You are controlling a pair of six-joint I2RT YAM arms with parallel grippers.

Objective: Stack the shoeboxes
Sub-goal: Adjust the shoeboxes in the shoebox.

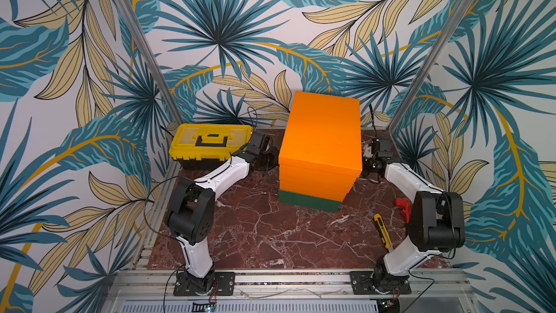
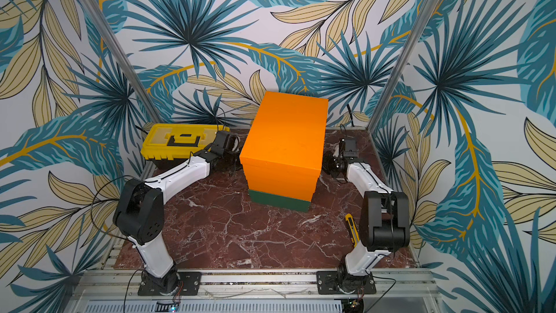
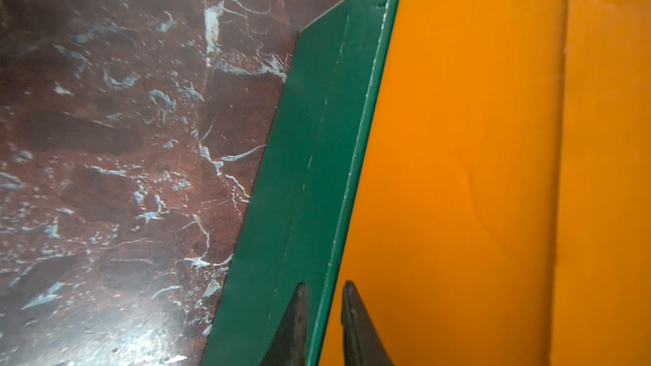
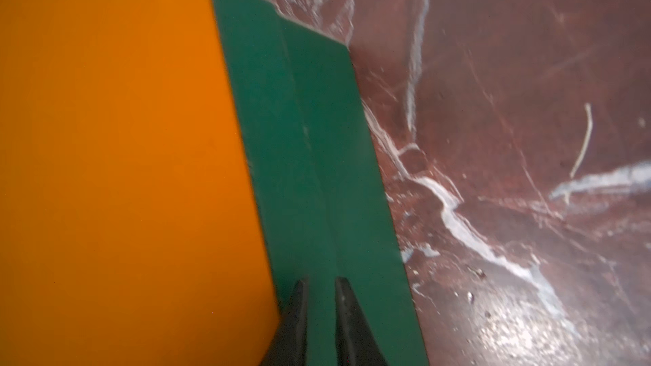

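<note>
Three shoeboxes stacked at frame centre: top orange box (image 1: 323,129) on second orange box (image 1: 316,183) on green box (image 1: 310,203). Left gripper (image 3: 322,325) and right gripper (image 4: 318,322), fingers narrowly parted, empty, flanking stack. Stacking seemingly complete; next: straight retreat without nudging.

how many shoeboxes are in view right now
3, all in one stack: the top orange box, the second orange box directly under it, and the green box at the bottom on the table.
</note>
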